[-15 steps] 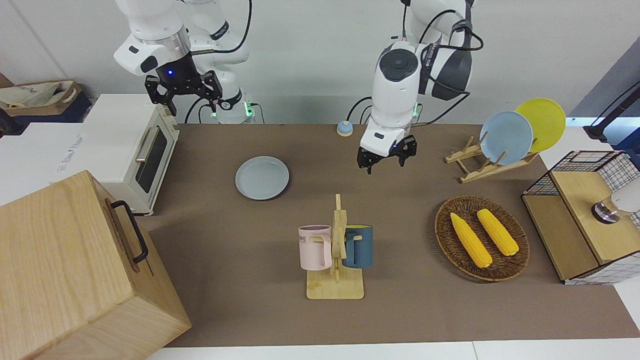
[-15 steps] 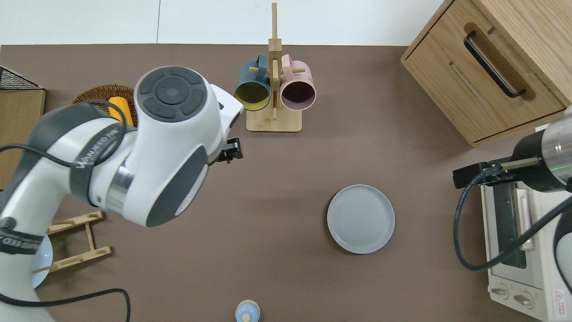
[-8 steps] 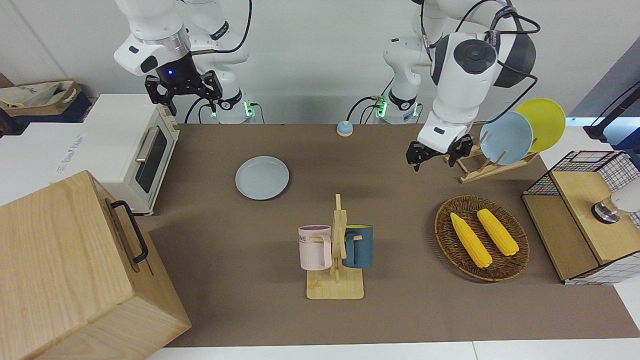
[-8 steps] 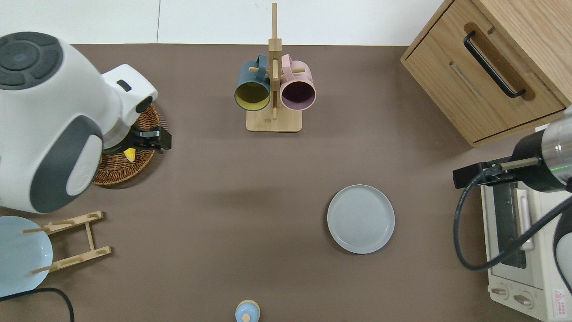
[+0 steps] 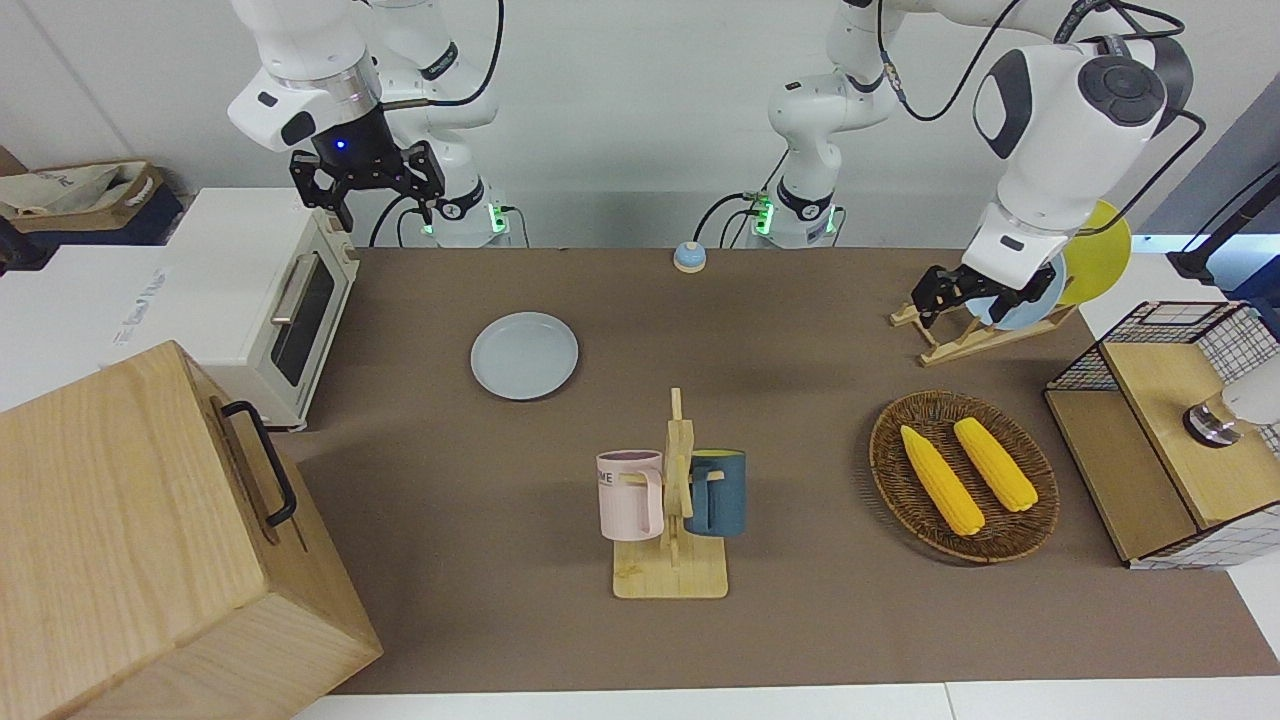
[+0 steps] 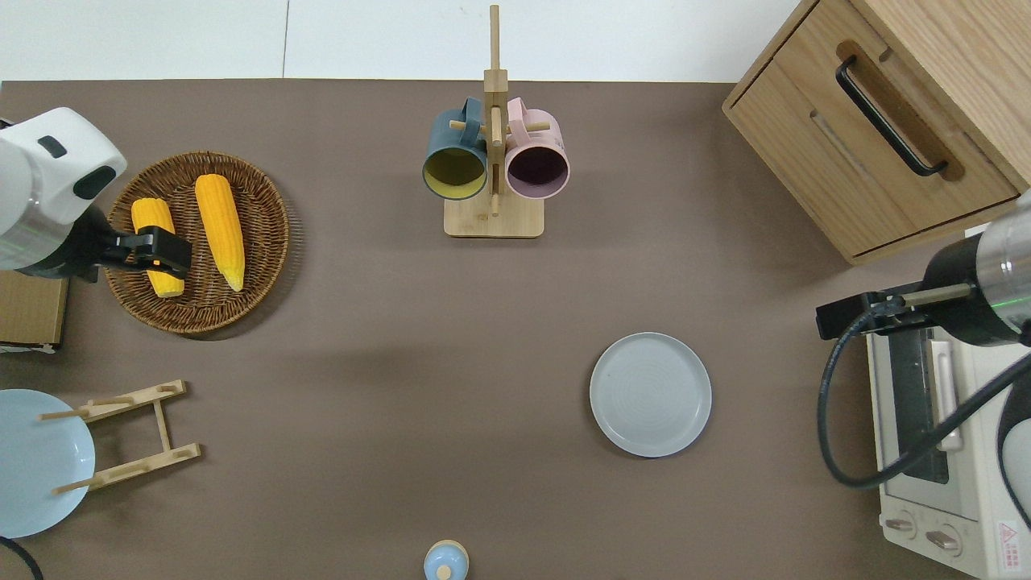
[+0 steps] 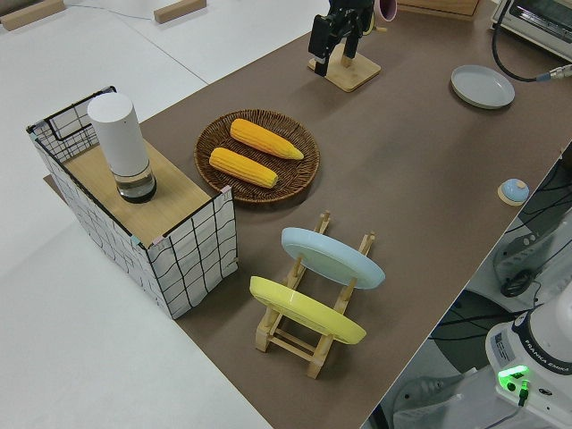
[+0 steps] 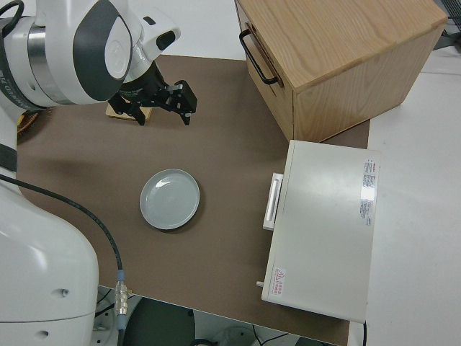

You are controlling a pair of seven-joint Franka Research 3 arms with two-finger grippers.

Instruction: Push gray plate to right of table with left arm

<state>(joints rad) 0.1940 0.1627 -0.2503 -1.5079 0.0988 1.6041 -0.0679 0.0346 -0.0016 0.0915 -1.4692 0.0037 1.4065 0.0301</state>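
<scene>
Hovering wide open over the wicker basket of corn (image 6: 242, 266), the left arm's black pincer (image 6: 165, 252) is well apart from the round pale gray plate (image 6: 650, 395) lying flat on the brown tabletop (image 6: 387, 354) toward the right arm's end; a careless sweep could clip the wooden mug rack (image 6: 493, 217). The right arm is parked, fingers spread.

The left arm (image 6: 32, 189) is cut off by the overhead view's edge, so only its wrist and the left gripper (image 6: 165, 250) show there, and the gripper's fingers cover part of one corn cob (image 6: 155, 246) in the wicker basket (image 6: 266, 242). In the front view the same arm hides most of the light-blue plate (image 5: 1035, 305) and part of the yellow plate (image 5: 1105, 250). The toaster oven (image 6: 938, 459) and wooden cabinet (image 6: 910, 105) run off the overhead view's edge.
</scene>
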